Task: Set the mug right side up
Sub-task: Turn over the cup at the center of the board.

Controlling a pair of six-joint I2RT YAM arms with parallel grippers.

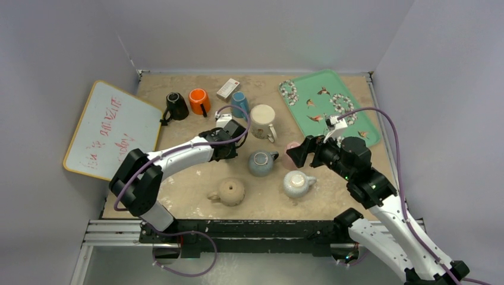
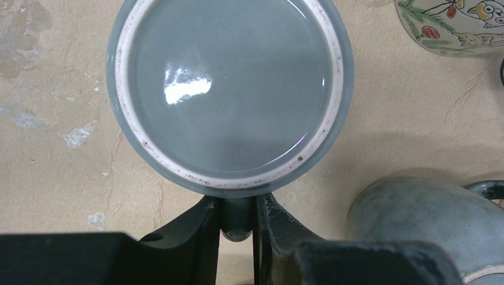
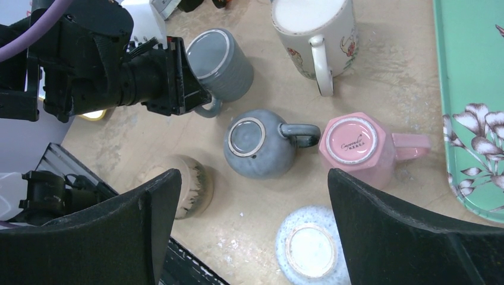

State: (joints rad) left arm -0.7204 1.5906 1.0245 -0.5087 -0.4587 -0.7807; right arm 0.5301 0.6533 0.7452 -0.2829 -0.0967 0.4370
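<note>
The mug (image 2: 229, 89) is grey-blue and ribbed and stands upside down on the table, its white-ringed base facing up. My left gripper (image 2: 236, 208) is shut on its handle (image 2: 236, 221), with both fingers pressed against the handle's sides. From above, the mug (image 1: 239, 105) is hidden under the left gripper (image 1: 232, 127). The right wrist view shows the mug (image 3: 220, 62) with the left gripper (image 3: 189, 95) at its lower left. My right gripper (image 3: 252, 178) hangs wide open above the other mugs, holding nothing; from above it (image 1: 300, 153) sits right of centre.
Other upside-down mugs stand close by: round grey (image 1: 261, 163), pink (image 3: 356, 145), speckled white (image 1: 297, 184), tan (image 1: 230, 192). A patterned white mug (image 1: 262, 122) stands right of the task mug. Orange (image 1: 199, 101) and black (image 1: 176, 105) mugs, a green tray (image 1: 327, 104) and a whiteboard (image 1: 113, 130) ring the area.
</note>
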